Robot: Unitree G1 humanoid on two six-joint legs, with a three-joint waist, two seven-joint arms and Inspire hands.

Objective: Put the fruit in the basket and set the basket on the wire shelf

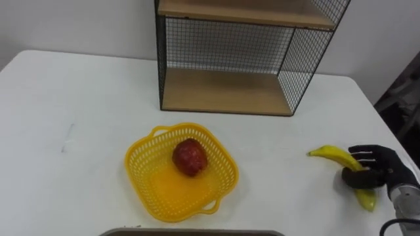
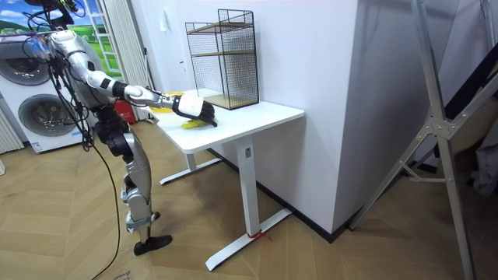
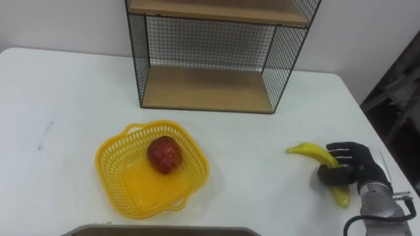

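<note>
Near the table's point(image 1: 79, 118) right edge, your right hand point(image 1: 382, 168) is curling its fingers point(image 1: 366, 157) and thumb round the curved yellow banana point(image 1: 336, 157), which is lying on the smooth white top. Bare tabletop is stretching between it and the yellow lattice basket point(image 1: 141, 149), which is holding a red apple point(image 1: 189, 157). Behind, the wire shelf point(image 1: 226, 92) is standing with its lower wooden board open to the front.

The white table point(image 1: 79, 105) is lit brightly and evenly; a faint, soft shadow is seen just beside the basket point(image 1: 174, 193).
</note>
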